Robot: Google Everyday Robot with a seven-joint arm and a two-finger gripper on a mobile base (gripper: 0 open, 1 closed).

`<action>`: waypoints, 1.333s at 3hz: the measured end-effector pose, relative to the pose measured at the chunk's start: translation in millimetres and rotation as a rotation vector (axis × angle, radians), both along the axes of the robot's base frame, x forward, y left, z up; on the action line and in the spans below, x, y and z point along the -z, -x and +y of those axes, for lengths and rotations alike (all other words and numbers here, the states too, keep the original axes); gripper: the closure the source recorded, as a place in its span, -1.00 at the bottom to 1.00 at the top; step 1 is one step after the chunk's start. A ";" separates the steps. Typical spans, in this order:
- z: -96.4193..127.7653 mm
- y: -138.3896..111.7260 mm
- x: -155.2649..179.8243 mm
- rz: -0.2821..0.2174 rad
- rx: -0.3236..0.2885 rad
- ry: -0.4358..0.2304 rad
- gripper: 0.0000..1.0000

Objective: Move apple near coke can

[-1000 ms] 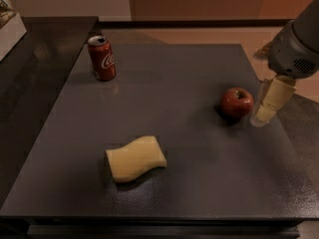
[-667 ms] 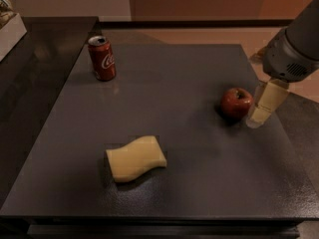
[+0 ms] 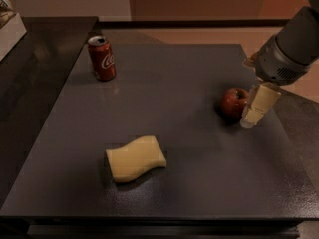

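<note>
Up front the sponge (image 3: 135, 158) lies on the table (image 3: 199, 193), out of play. Mid-table on the right sits the apple (image 3: 234, 102), with the gripper (image 3: 250, 117) low just beside its right flank; it is spread wide open. The can (image 3: 102, 58) stands back left, well apart, and an off-centre touch could roll the apple away.

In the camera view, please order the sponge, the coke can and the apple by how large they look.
1. sponge: largest, though it lies nearest the camera.
2. coke can: about as wide as the apple but taller.
3. apple: smallest; the tool hangs close beside it.
</note>
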State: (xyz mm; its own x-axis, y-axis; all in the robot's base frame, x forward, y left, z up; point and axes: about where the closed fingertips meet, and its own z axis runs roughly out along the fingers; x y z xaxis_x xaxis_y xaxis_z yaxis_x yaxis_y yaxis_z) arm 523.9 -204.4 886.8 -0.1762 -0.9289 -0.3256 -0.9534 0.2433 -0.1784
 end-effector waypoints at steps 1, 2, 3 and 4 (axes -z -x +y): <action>-3.0 -5.9 12.9 0.021 0.006 0.006 -1.00; -8.8 -12.1 31.1 0.054 0.018 0.014 -1.00; -12.4 -15.5 42.1 0.074 0.027 0.016 -0.70; -10.1 -16.2 40.7 0.075 0.029 -0.009 -0.24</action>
